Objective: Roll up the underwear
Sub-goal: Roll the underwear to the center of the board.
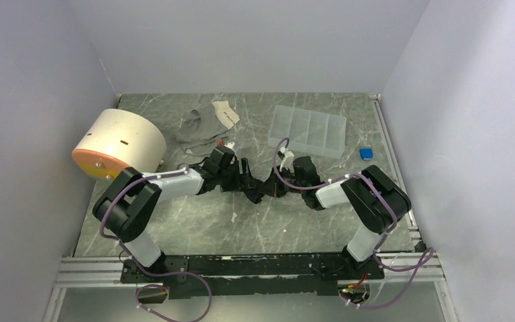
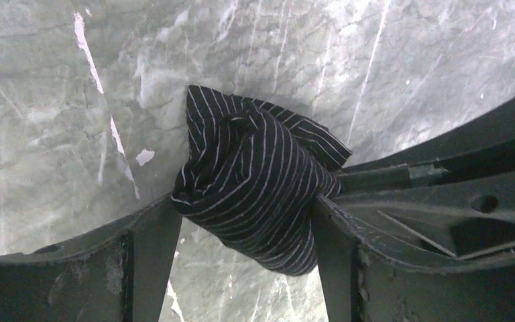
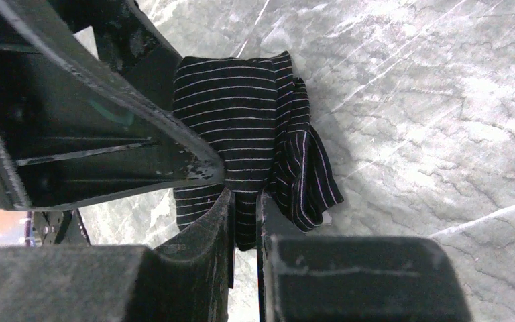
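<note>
Nearest to me, the left end effector (image 2: 247, 204) stands wide around the underwear (image 2: 258, 168). Both fingers touch the cloth, so I judge that it is still closing around the bundle. The right end effector (image 3: 243, 201) is almost pressed together and pinches a fold of the same cloth. The underwear, black with thin white stripes, is a loose roll on the marbled surface (image 1: 194, 228), between the two arms. I think it is light, soft and limp, and it would unroll if released. I would therefore hold it across the thick middle, not by a free edge. Farther away lie a grey garment (image 1: 198, 127) with a pale tag (image 1: 226, 114), a clear divided box (image 1: 307, 131) and a beige cylinder (image 1: 124, 141). I can read no writing anywhere.
</note>
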Motion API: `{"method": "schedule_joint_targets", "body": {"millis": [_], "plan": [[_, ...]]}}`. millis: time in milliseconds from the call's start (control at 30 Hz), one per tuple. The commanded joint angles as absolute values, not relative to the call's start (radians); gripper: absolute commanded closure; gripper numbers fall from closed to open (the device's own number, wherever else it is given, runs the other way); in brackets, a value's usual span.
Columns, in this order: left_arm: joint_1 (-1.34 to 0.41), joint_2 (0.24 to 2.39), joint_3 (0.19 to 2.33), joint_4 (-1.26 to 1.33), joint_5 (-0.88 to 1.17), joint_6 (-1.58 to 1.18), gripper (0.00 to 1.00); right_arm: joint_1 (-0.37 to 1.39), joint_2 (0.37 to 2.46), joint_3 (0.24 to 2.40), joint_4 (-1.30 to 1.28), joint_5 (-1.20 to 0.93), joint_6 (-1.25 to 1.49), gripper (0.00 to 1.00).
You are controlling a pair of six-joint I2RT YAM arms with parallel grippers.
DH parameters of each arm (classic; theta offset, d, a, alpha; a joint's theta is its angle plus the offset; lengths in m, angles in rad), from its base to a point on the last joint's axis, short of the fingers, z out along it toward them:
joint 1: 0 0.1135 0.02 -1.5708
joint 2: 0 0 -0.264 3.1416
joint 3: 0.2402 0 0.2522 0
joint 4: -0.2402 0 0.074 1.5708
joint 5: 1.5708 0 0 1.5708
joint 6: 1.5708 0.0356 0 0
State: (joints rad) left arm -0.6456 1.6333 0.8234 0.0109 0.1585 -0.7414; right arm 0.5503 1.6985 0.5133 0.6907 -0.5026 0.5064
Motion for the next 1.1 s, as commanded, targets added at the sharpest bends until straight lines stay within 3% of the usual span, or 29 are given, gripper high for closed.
{"method": "schedule_joint_targets", "body": {"millis": [0, 133, 300, 400, 767, 1067], "plan": [[-0.656, 1.671, 0.873, 0.014, 0.117, -0.729, 0.27, 0.541, 1.705, 0.493, 0.557, -0.465, 0.470, 0.91], [-0.665, 1.694, 0.890, 0.003, 0.100, -0.726, 0.33, 0.541, 1.658, 0.522, 0.471, -0.455, 0.416, 0.81], [-0.680, 1.709, 0.901, 0.002, 0.086, -0.723, 0.36, 0.551, 1.549, 0.596, 0.310, -0.420, 0.315, 0.63], [-0.685, 1.710, 0.900, -0.024, 0.080, -0.728, 0.36, 0.589, 1.486, 0.644, 0.211, -0.333, 0.245, 0.58], [-0.684, 1.718, 0.915, -0.043, 0.077, -0.732, 0.37, 0.838, 1.434, 0.686, 0.217, 0.033, 0.152, 0.51], [-0.686, 1.720, 0.913, -0.039, 0.096, -0.743, 0.37, 0.903, 1.551, 0.682, 0.297, 0.127, 0.133, 0.50]]}}
